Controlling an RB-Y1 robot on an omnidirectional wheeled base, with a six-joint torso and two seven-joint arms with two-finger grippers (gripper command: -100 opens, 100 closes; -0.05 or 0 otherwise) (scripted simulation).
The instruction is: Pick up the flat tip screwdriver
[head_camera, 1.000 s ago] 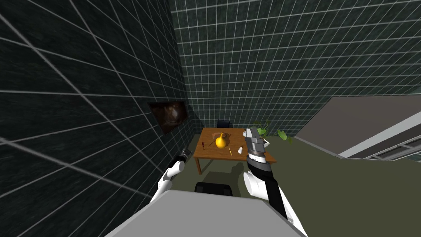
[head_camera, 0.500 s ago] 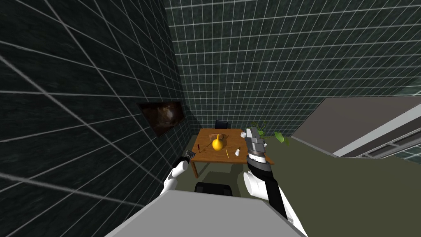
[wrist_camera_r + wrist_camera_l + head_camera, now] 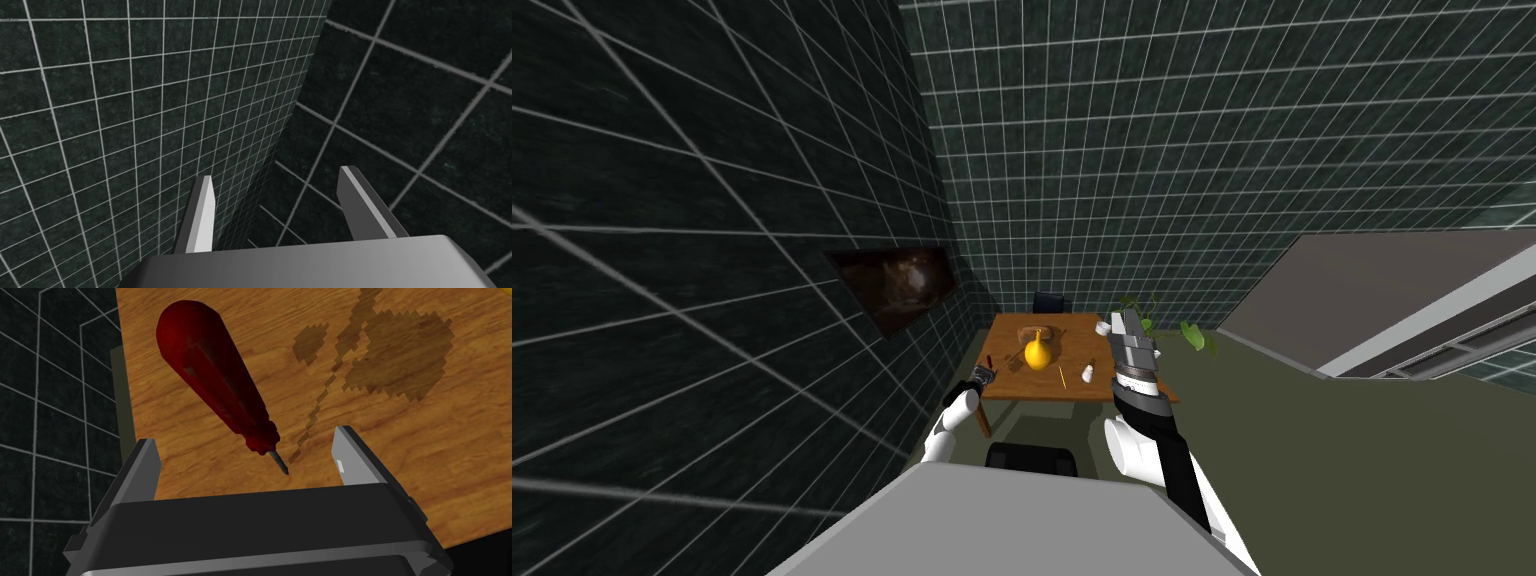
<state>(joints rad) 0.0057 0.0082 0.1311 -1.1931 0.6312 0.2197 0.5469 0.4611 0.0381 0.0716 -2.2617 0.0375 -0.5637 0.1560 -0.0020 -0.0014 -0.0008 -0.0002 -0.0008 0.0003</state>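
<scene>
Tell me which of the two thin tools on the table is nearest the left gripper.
The dark red-handled screwdriver, just ahead of the open left gripper; the thin yellow tool lies past the yellow gourd.

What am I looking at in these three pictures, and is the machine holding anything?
A two-armed robot in a simulated room. The wide picture comes from its head camera, looking down at a wooden table. The other two come from cameras on its hands. The left gripper hangs near the table's edge, fingers open on either side of the metal tip of a red-handled screwdriver standing upright. The right gripper is raised beside the table, open. A yellow vase also stands on the table. Nothing is held.
</scene>
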